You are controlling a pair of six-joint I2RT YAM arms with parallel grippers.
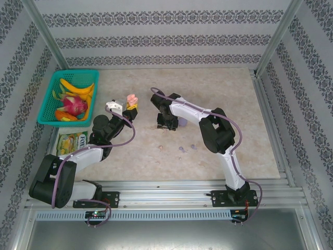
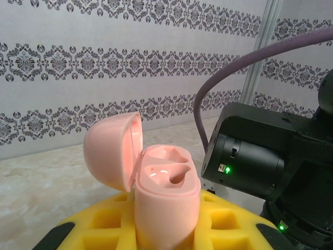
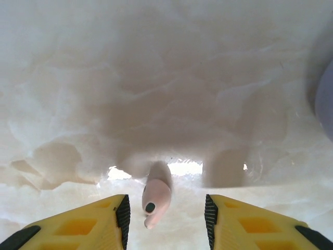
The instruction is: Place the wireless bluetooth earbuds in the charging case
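Left jaws grip the open pink charging case (image 2: 166, 208), its wells empty.

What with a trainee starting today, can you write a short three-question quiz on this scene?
1. True or false: the lid of the pink case is shut.
2. Pick one: what lies on the table between the fingers of the open right pincer? A, a key; B, a pink earbud; C, a coin.
3. Fill in: the ___ pincer grips the case.

Key:
1. False, the lid stands open.
2. B.
3. Left: the left pincer is closed on the case.
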